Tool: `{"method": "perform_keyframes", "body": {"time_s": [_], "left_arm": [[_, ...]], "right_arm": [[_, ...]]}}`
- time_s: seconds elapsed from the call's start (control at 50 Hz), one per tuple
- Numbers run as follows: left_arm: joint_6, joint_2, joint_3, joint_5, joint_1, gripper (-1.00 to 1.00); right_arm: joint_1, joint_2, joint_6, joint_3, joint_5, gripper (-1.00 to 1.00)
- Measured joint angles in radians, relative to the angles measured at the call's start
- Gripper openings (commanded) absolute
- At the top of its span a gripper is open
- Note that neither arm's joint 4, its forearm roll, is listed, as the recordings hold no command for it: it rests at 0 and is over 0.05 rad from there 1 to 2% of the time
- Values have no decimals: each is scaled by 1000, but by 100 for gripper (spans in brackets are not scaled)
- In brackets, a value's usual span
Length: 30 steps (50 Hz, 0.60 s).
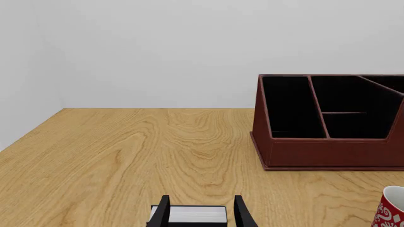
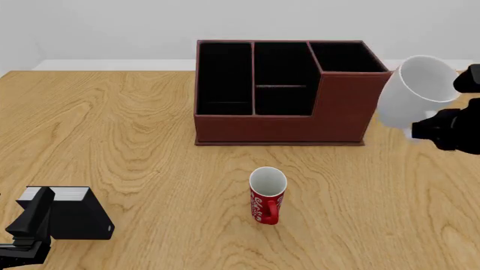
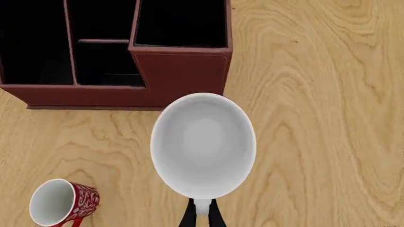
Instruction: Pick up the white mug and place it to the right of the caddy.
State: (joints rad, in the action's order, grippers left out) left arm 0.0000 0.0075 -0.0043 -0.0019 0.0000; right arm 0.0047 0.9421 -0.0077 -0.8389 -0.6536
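Observation:
The white mug (image 2: 412, 90) hangs tilted in the air just right of the caddy's (image 2: 281, 121) taller corner section, above the table. My right gripper (image 2: 429, 128) is shut on its handle side. In the right wrist view the mug's open mouth (image 3: 203, 144) fills the middle, with the fingers (image 3: 202, 215) pinched together at its rim and the caddy (image 3: 183, 71) beyond it. My left gripper (image 2: 30, 225) is open low at the table's near left corner. The caddy also shows in the left wrist view (image 1: 328, 153).
A red mug (image 2: 266, 202) with white lettering stands upright in front of the caddy; it also shows in the right wrist view (image 3: 63, 203) and left wrist view (image 1: 391, 208). A small black box with a white top (image 2: 71, 216) lies by the left gripper's fingers (image 1: 165, 212).

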Motion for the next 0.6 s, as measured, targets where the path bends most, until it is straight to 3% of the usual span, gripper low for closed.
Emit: {"method": "perform_keyframes", "body": {"time_s": [0.6], "left_arm": [[0,0,0,0,0,100]], "right_arm": [[-122,124,19,-156,-14,-100]]}}
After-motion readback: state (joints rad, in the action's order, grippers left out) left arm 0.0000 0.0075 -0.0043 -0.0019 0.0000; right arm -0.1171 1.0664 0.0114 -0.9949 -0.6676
